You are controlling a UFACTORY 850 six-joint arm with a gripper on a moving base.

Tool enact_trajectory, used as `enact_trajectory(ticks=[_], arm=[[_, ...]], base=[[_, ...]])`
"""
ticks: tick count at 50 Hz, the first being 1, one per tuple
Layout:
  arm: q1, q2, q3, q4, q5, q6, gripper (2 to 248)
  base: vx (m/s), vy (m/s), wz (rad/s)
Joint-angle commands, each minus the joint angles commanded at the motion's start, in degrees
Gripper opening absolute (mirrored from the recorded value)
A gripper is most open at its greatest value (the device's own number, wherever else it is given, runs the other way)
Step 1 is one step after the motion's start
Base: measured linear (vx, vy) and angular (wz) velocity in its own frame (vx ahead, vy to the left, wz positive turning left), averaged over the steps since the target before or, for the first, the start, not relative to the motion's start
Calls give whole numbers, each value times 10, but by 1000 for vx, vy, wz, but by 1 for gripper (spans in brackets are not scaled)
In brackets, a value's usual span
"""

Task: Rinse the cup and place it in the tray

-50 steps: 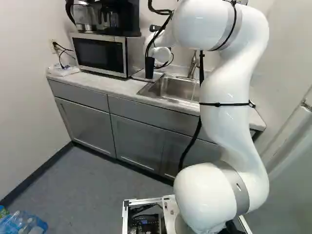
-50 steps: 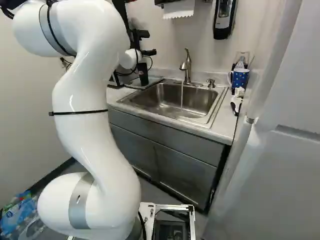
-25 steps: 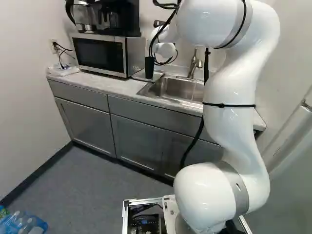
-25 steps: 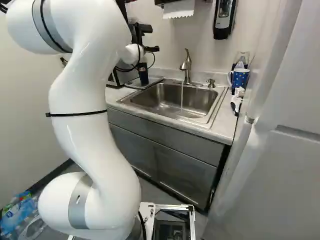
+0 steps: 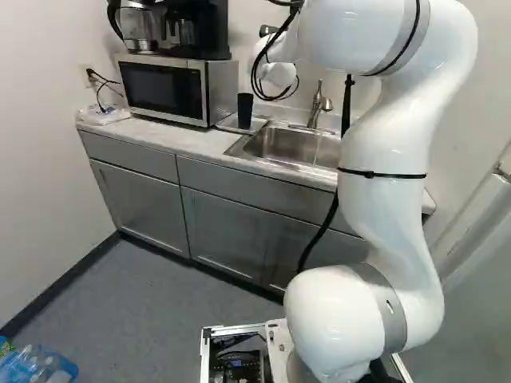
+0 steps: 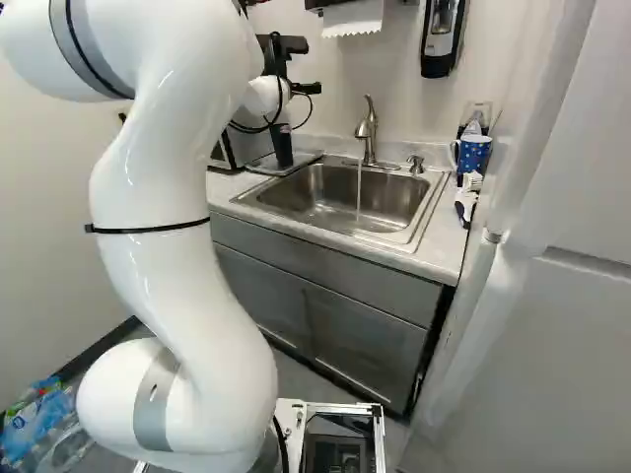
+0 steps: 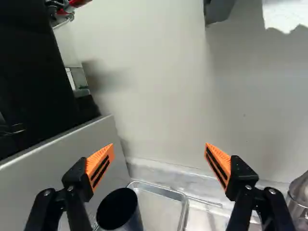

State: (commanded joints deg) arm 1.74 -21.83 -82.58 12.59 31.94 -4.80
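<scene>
In the right base view my gripper (image 6: 307, 88) is partly hidden by the arm, above and slightly right of the dark cup (image 6: 282, 145). The cup stands upright on the metal tray (image 6: 256, 168) beside the sink; the left base view also shows the cup (image 5: 245, 110) there. Seen from the wrist, my gripper (image 7: 160, 151) is wide open with nothing between its orange pads. The cup (image 7: 119, 211) shows its dark open mouth below one finger, apart from it, against the tray (image 7: 161, 209). Water runs from the faucet (image 6: 367, 133) into the sink (image 6: 335, 202).
A microwave (image 5: 164, 89) with a coffee maker (image 5: 180, 28) on top stands beside the tray. Right of the sink are a blue mug (image 6: 473, 154) and a brush (image 6: 465, 202). A paper towel (image 6: 352, 17) and a soap dispenser (image 6: 442, 34) hang above.
My arm has drawn the gripper upward and to the right, away from the cup. The cup has stayed upright on the tray, and the base has not moved.
</scene>
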Motion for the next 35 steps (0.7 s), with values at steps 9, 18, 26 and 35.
enact_trajectory(ticks=[9, 18, 26, 35], arm=[[-8, 8, -1, -10, -4, 0, 247], [-17, 16, -2, -22, -11, 0, 247], [-24, 23, -4, -34, -20, 0, 247], [-29, 30, -3, -41, -30, 0, 247]], base=[[0, 0, 0], [0, 0, 0], [0, 0, 0], [0, 0, 0]])
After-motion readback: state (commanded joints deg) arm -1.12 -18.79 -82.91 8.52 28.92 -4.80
